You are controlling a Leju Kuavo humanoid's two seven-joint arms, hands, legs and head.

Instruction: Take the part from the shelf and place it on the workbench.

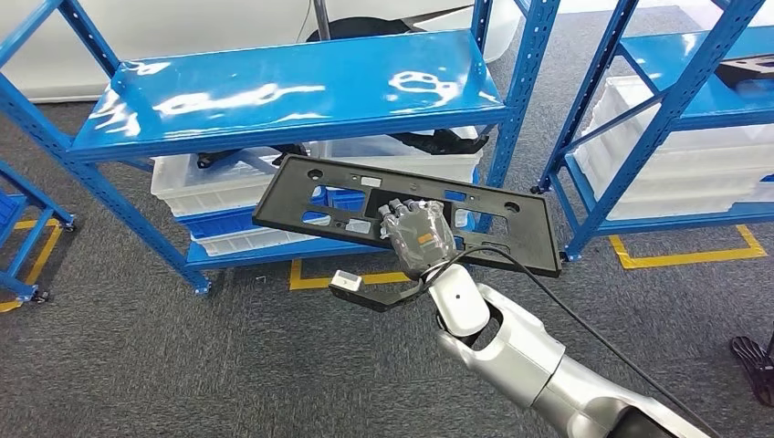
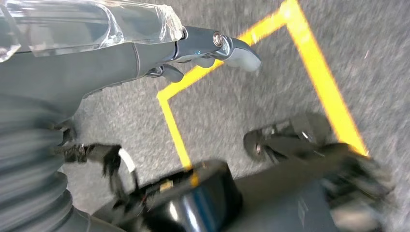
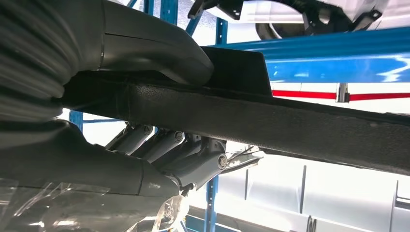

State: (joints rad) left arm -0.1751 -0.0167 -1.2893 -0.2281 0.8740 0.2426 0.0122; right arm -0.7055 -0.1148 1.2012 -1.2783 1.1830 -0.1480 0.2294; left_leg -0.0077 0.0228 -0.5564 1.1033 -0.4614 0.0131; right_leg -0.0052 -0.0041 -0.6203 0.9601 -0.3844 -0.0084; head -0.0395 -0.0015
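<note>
Your right hand (image 1: 415,235) grips the part (image 1: 347,205) — a long, flat black panel with cut-outs — near the middle of its near edge, and the part is in the air in front of the blue shelf (image 1: 292,91), tilted, clear of the shelf board. In the right wrist view the thumb (image 3: 159,50) lies on 1 face of the panel (image 3: 290,125) and the fingers (image 3: 164,150) press on the other, so the grip looks sound. Hold that pinch firm as you carry: the panel is long and overhangs the hand on both sides, so I judge it will want to twist. Turn slowly toward the workbench, which I cannot see here.

Your left hand (image 2: 212,48) hangs over the grey floor with its fingers open and nothing in them.

Mind the blue uprights (image 1: 525,87) on either side — the panel's ends could clip them. White bins (image 1: 196,182) sit on the lower shelf, and a 2nd rack (image 1: 694,55) stands to the right. Yellow floor tape (image 1: 685,258) marks the bays.
</note>
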